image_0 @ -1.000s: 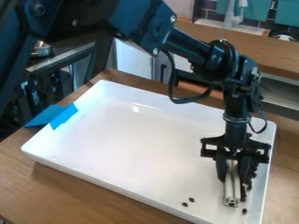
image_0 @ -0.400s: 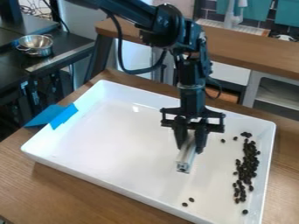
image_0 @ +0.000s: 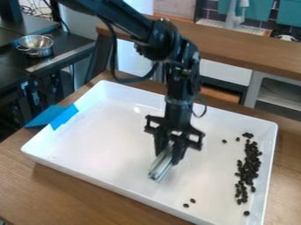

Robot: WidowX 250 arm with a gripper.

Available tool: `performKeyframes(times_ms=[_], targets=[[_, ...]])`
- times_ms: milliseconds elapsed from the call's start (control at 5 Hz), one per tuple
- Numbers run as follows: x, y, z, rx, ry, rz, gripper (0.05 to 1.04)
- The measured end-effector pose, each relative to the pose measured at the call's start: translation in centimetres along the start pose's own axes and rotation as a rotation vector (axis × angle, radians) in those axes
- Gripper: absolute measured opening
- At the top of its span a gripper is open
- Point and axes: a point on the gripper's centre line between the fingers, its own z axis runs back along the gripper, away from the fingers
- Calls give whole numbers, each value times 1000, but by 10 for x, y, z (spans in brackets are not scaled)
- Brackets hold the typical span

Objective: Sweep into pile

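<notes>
The gripper, fingers clamped around a metal bar, had swung from the tray's 4 o'clock side to near centre, uncovering dark beans toward 3–4 o'clock, the bar's upper end hidden.

dark tiled wall, wooden counter, pale open shelf, black table

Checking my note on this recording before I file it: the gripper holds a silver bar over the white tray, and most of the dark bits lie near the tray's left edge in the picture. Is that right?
Not quite: the camera view shows most of the dark bits near the tray's right edge. The gripper does hold a silver bar over the white tray.
</notes>
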Motion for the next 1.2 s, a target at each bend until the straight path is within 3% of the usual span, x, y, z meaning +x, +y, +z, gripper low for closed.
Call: performKeyframes(times_ms=[200,600,1200], targets=[[-9,-12,-13,25,4,-33,380],[-18,-34,-19,28,-5,-43,380],[-14,-92,-20,-24,-22,17,380]])
